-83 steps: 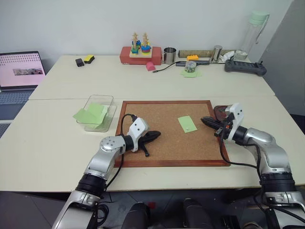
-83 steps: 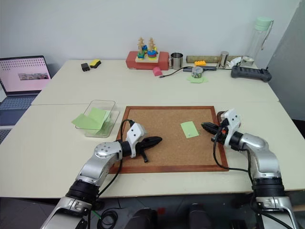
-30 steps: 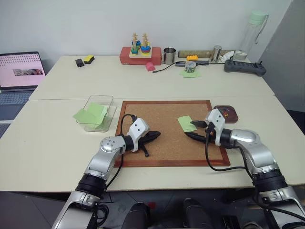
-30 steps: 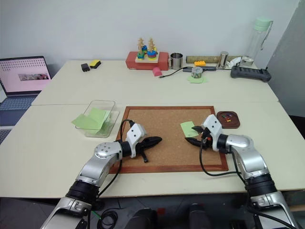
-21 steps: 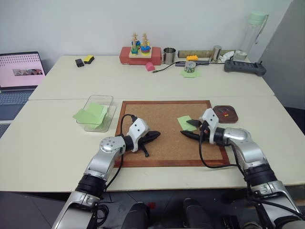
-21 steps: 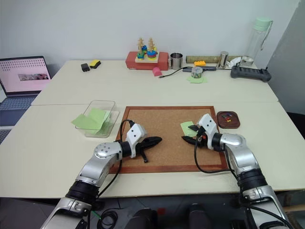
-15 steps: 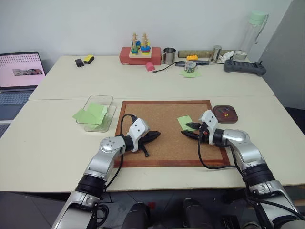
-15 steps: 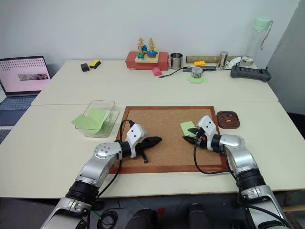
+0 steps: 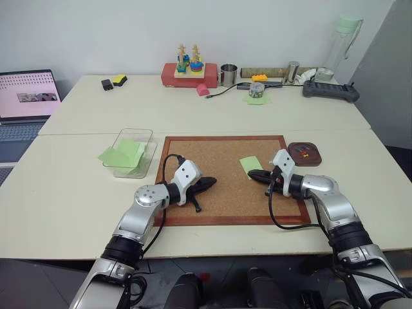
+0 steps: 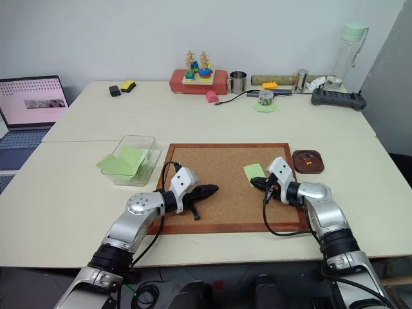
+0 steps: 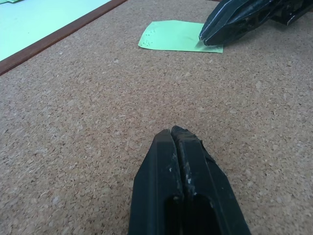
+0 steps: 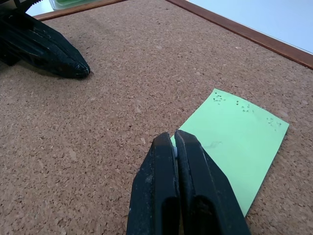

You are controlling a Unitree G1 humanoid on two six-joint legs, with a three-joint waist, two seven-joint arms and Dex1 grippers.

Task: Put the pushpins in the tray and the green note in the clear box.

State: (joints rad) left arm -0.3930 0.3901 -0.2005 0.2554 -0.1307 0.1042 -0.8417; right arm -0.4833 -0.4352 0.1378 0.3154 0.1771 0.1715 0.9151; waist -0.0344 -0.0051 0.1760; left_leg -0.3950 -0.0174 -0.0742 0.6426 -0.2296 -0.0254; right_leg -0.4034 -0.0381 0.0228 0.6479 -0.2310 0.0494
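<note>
The right gripper [image 12: 174, 142] has its jaws closed at the near edge of the green note [image 12: 234, 142], which lies flat on the corkboard [image 9: 212, 161], right of centre. It looks pinched by a thin strip of its edge, but the wrist view can't confirm paper is actually between the tips, so the grip is prob. marginal. The left gripper [image 11: 176, 133] is closed on nothing, resting low over the cork, left of centre, well apart from the note. The pushpins [image 9: 306, 153] show as small red and yellow dots already in the tray [image 9: 302, 154], just off the board's right edge, so that half of the task seems done. Risks from here: w/ so little paper caught, a lift could let the note slip free and flutter down; a flat sheet also drags on rough cork, so a sideways pull may crease or tear it. The clear box [image 9: 132, 151] sits off the board's far-left corner, already holding green slips that overhang its left wall, so the note must cross the whole board, past the left gripper. A fast swing could flap it loose, or it could land on the overhanging slips and slide outside the box.
</note>
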